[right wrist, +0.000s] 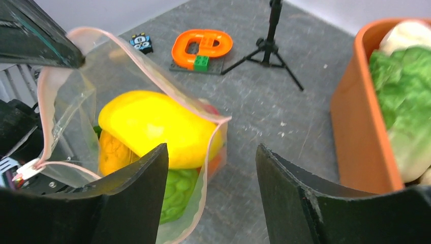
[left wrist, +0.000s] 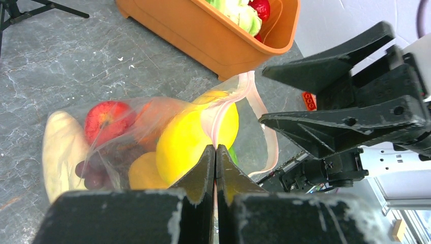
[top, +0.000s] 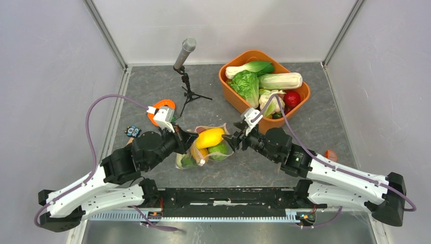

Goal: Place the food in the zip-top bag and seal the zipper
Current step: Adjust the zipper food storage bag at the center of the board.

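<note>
The clear zip-top bag [top: 203,150] lies mid-table with its mouth gaping. Inside it is the food: a big yellow piece [right wrist: 152,127], a green one [right wrist: 178,193], an orange one [left wrist: 145,173], a red apple [left wrist: 106,119] and dark grapes [left wrist: 94,170]. My left gripper [left wrist: 216,148] is shut on the pinkish zipper [right wrist: 127,56] strip at the bag's left rim. My right gripper [right wrist: 211,152] is open at the opposite side, and the near rim of the mouth runs between its fingers, close to the left one.
An orange tub [top: 231,96] full of leafy vegetables stands at the back right. A microphone on a small tripod [top: 185,56] stands behind the bag. An orange ring toy [top: 161,105] and a small toy owl [top: 133,131] lie left of it.
</note>
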{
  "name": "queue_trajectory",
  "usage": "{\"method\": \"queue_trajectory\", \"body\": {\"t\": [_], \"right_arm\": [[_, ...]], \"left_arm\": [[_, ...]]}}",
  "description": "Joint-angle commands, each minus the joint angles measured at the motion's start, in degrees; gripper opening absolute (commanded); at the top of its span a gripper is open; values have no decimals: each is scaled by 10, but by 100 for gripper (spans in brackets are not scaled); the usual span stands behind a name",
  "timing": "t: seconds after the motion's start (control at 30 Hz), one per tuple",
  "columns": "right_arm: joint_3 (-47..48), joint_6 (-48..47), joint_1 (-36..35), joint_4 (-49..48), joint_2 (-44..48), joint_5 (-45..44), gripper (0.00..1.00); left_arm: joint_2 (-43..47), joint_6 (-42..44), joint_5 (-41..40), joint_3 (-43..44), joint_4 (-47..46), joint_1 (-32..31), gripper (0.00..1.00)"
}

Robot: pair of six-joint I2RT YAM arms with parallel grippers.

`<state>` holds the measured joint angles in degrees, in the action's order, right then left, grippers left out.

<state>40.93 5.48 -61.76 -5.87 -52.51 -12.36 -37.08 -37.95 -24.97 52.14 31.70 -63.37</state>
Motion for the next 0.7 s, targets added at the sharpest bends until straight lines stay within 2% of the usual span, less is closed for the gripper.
{"method": "queue_trajectory", "body": {"t": [0.0,0.2,0.27,0.37,0.57,0.63,0.67], "right_arm": [[-26,91,0,17,17,-2,66],[-28,91,0,39,5,-22,54],[-24,85,0,44,-1,-35,44],[-26,78,0,34,-7,-40,39],[-22,67,0,6,-22,-36,14],[-24,51,0,-19,-16,-35,7],[-22,37,0,-27,-13,-41,5]], "left_arm": [[12,-9,-15,10,-16,-1,2],[9,-6,-13,13,-17,0,2],[5,-4,-11,15,-18,-1,2],[4,-4,-9,15,-17,0,2],[6,-1,-6,15,-13,-1,3],[7,8,6,15,-16,-1,9],[8,16,14,16,-18,-1,15]]}}
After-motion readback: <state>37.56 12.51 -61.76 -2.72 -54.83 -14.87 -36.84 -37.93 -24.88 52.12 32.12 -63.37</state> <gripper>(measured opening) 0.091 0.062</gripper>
